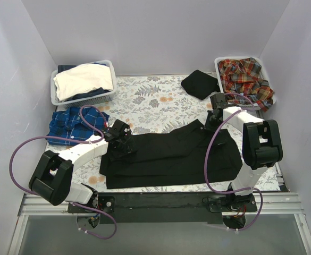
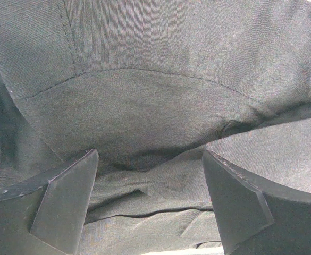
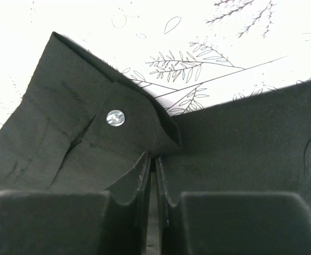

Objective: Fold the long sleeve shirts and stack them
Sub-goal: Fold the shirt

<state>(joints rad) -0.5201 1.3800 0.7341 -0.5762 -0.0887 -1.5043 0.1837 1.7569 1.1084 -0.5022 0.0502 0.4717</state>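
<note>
Shirt cuff point(image 3: 91, 125) tight in closed right pincer point(image 3: 151, 164)

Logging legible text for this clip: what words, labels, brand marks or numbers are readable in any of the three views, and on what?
None can be read.
The black shirt shows no tag or print, and its pale button has no legible marking.
The table cover carries only leaf and flower drawings.
The checked shirt, plaid shirts and left basket bear no lettering.
</note>
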